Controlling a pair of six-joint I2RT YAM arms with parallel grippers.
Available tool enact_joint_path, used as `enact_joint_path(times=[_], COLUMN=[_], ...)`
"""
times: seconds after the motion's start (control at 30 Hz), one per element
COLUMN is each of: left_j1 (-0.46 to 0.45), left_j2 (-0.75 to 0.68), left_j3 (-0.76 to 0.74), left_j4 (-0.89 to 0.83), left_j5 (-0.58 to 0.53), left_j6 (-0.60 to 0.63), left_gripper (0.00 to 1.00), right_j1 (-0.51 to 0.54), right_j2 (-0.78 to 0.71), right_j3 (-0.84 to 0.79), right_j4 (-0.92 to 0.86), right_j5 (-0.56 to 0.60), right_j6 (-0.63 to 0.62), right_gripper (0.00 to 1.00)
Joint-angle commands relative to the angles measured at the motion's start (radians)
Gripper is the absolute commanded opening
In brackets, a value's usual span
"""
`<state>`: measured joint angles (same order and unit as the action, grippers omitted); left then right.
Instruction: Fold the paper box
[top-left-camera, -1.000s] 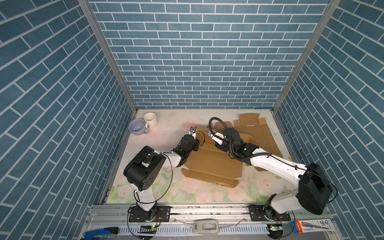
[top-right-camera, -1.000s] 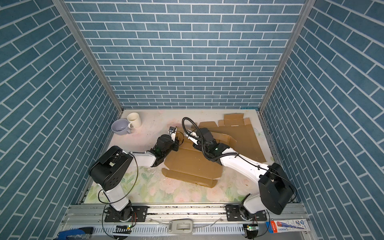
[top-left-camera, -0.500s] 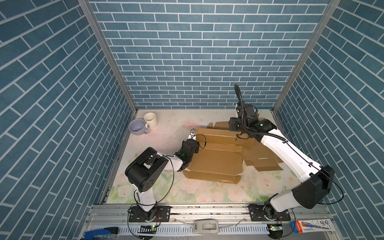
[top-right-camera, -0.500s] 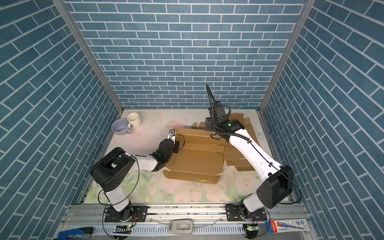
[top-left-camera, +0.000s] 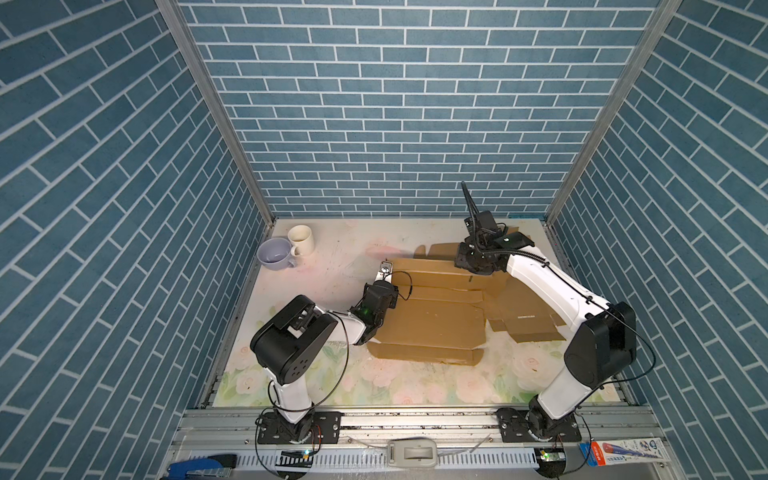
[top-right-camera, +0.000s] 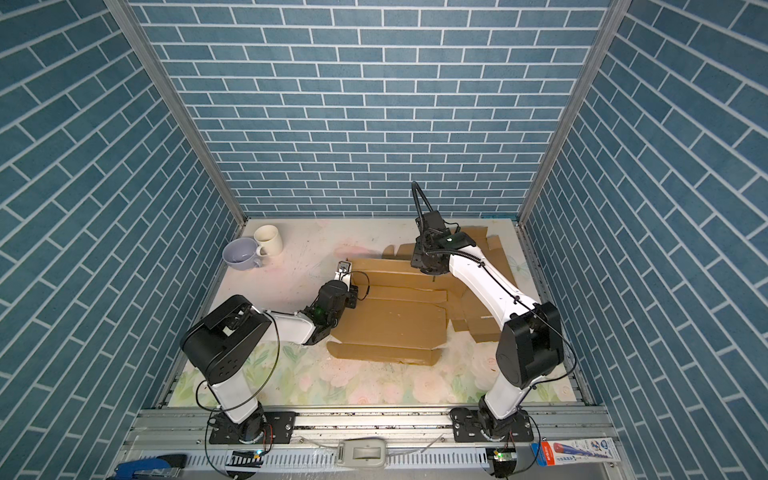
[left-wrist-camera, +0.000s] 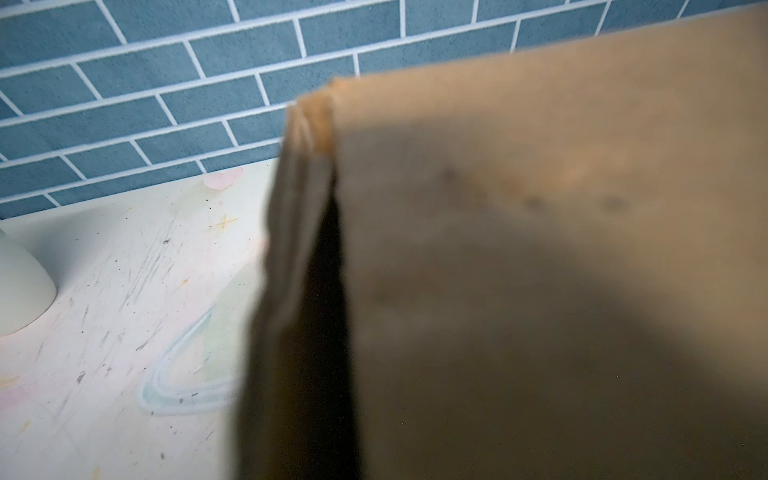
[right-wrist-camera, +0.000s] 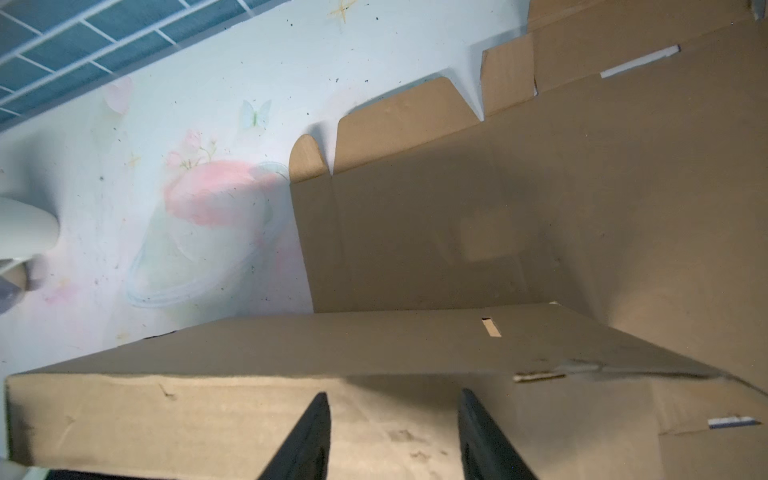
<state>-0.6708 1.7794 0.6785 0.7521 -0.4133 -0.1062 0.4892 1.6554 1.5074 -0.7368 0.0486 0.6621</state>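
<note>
Paper box (top-left-camera: 432, 324), brown cardboard, partly folded

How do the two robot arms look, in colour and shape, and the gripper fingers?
Left arm and right arm have white links and bulky black joint housings. Black cables run along both. The right gripper has black, tapering fingers.

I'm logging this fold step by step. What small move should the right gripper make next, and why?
Probably ease the right gripper down to close on the raised back flap of the paper box. Its jaws stand open over that flap, holding nothing, while the left gripper, shut, sits at the box's left edge, seemingly steadying it.
</note>
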Motion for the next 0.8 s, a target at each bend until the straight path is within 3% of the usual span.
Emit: enact_joint_path(times=[0.0, 0.27, 0.47, 0.63, 0.77], left_j1=[-0.007, -0.009, -0.015, -0.021, -0.022], left_j2=[0.004, 0.021, 0.024, 0.035, 0.035], left_j3=[-0.026, -0.025, -0.029, -0.028, -0.031], left_j4=[-0.028, -0.014, -0.014, -0.013, -0.015], left_j5=[-0.025, -0.028, -0.032, -0.035, -0.039], left_j6=[0.039, 0.048, 0.057, 0.056, 0.056], left_gripper=[0.0, 0.0, 0.0, 0.0, 0.0], right_j1=[-0.038, -0.09, -0.09, -0.09, -0.114], right_j2=[-0.075, -0.048, 0.022, 0.017, -0.011], right_j3=[0.008, 0.044, 0.058, -0.015, -0.06], right_j4=[-0.086, -0.2, -0.142, 0.0, 0.041], right_j5=[-0.096, -0.13, -0.24, -0.382, -0.418], right_j6=[-0.015, -0.081, -0.063, -0.006, -0.01], right_gripper=[0.58, 0.73, 0.76, 0.64, 0.57])
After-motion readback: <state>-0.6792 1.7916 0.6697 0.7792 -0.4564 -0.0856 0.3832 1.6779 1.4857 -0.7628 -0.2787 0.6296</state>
